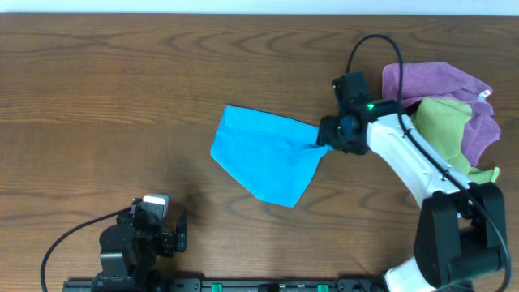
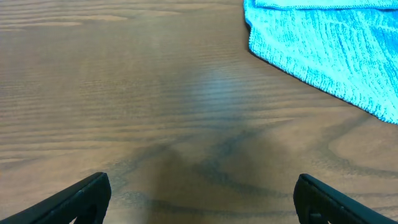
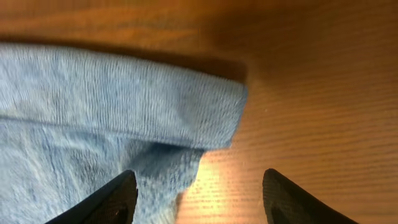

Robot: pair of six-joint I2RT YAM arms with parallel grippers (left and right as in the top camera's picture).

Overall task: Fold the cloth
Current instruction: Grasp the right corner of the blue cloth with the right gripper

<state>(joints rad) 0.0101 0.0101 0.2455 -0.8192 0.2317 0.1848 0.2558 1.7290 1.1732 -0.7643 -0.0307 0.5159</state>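
The sky-blue cloth [image 1: 268,154] lies in the middle of the wooden table, its right corner bunched and partly folded over. My right gripper [image 1: 323,139] is open at that right corner; in the right wrist view [image 3: 194,198] its fingers straddle the cloth's folded edge [image 3: 124,106] as they close. My left gripper [image 1: 180,231] is open and empty near the front left edge, well apart from the cloth. In the left wrist view [image 2: 199,198] the cloth's edge [image 2: 329,50] shows at the top right.
A purple cloth [image 1: 430,81] and a lime-green cloth [image 1: 446,126] lie piled at the right end of the table, behind the right arm. Bare wooden tabletop [image 1: 105,105] lies left of the blue cloth.
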